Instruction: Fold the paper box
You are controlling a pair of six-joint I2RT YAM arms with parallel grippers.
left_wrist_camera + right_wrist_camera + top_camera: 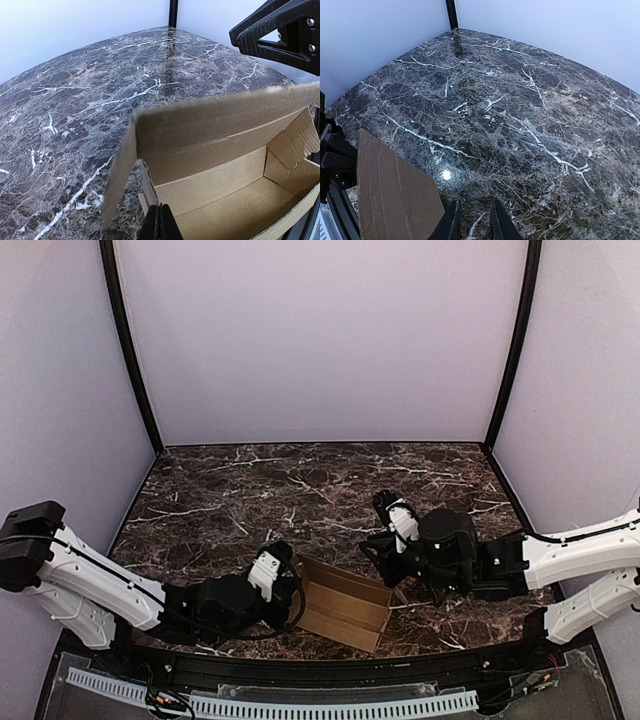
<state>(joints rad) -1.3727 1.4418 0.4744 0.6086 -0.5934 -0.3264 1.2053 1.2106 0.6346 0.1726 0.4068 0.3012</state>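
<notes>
A thin brown cardboard box (345, 612), near the front of the dark marble bench (250, 490), likely light and crease-prone (best held by a wall), is pinched by the left end effector (160, 226); the right end effector (472, 220) stands slightly open, empty.

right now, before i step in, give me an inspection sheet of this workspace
surface: dark marble-pattern tabletop, glossy, with a glare spot in the right wrist view
job's things: paper box, plain brown, partly folded, open on top with one long flap raised, near the front edge between the arms
clutter: nothing seen
grippers: left gripper fingers together, apparently pinching the box's near wall; right gripper fingers apart, empty, by the box's right end
cables: thin black cable along the left arm, another along the right arm
surroundings: pale lilac walls, black corner posts
</notes>
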